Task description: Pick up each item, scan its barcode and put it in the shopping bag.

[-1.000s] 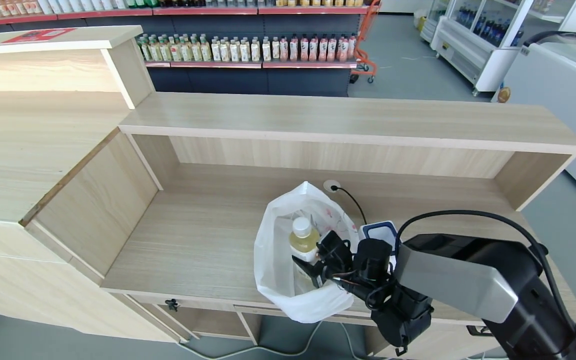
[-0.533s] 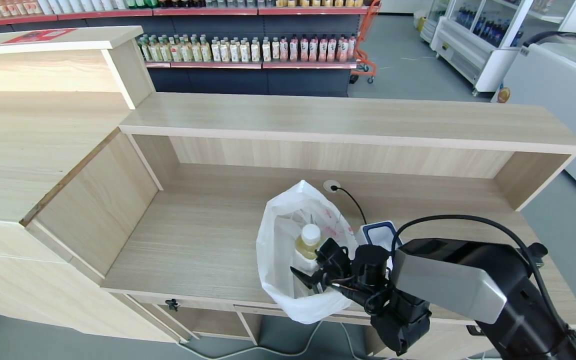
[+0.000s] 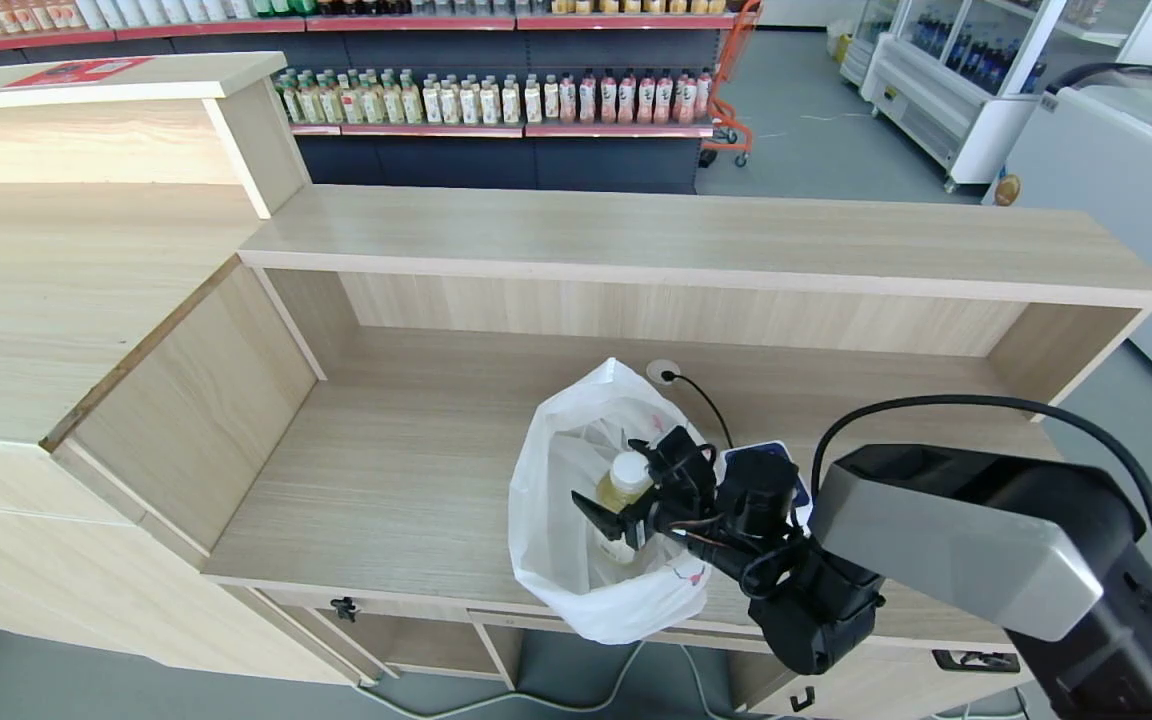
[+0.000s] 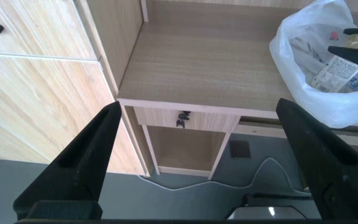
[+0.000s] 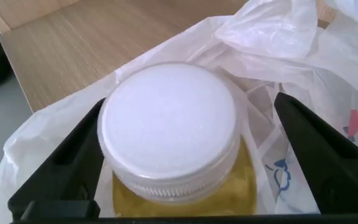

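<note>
- The right gripper (image 5: 188,158) is reaching down into the mouth of the white shopping bag (image 3: 544,520), which is sitting on the wooden counter (image 3: 386,470) near its front edge.
- The bottle (image 3: 626,472), holding a yellow liquid and closed with a white cap, is standing upright inside the bag, its cap below the bag's rim.
- The right gripper's fingers (image 5: 61,165) are spreading to either side of the cap. In the right wrist view one is lying against the bottle's shoulder and the other is standing apart from it, so the jaws are reading as released, not clamped.
- The left gripper (image 4: 199,106) is hanging off the counter's front corner, above the floor and beside the drawers. Its fingers are parted wide and are grasping nothing.
- A small white and blue device (image 3: 733,458), probably the scanner, is sitting just to the right of the bag, with a dark cable (image 3: 704,402) running from it to a port in the counter top.
- Step in hand, as judged: the bagging of this bottle is finishing, since the item is already resting in the bag and the grip is looking slack.
- Next move, as judged: the right arm is needing to rise straight out of the bag, jaws wide, without tipping the bottle. The thin plastic lying close to the fingers is posing a snagging risk.
</note>
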